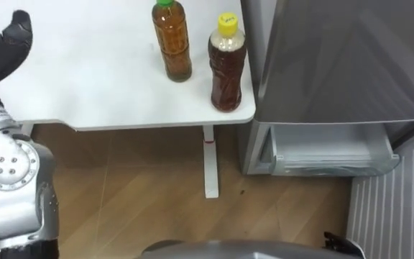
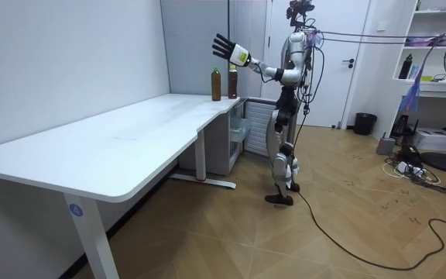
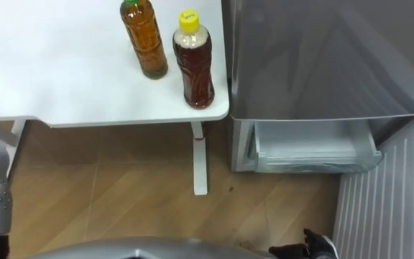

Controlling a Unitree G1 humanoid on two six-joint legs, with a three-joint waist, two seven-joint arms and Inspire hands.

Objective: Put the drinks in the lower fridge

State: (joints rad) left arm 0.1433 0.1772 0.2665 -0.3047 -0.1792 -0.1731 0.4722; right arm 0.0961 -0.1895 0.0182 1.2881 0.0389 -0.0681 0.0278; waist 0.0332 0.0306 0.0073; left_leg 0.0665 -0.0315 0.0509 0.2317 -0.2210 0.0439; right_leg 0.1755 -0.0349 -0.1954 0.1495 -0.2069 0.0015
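two drinks stand upright on the white desk (image 1: 92,79), near its right front corner, in the upper middle of the left eye view. the green-cap bottle (image 1: 172,39) is slim and clear, full of amber tea, with a faint ribbed waist. the yellow-cap bottle (image 1: 227,65) is stouter, its drink a darker red-brown with a paler band just under the neck, and its body pinches in halfway down. they are just beside each other, not touching. the yellow-cap bottle is nearer the desk's front edge and nearer the fridge (image 1: 343,57). neither is held.

the grey fridge fills the upper right. below its top part the lower compartment is open, showing a clear drawer (image 1: 329,155), and the ribbed inner face of the door (image 1: 397,208) shows at the lower right. wooden floor (image 1: 149,201) lies under the desk.

the left hand (image 1: 6,47) is at the upper left, raised over the desk and well apart from the bottles. its dark fingers are spread and hold nothing, as the room view shows plainly. the right hand (image 3: 315,248) peeks in at the bottom right edge, and it is open.

in the room view the robot stands upright at the far end of the desk, in front of the fridge.
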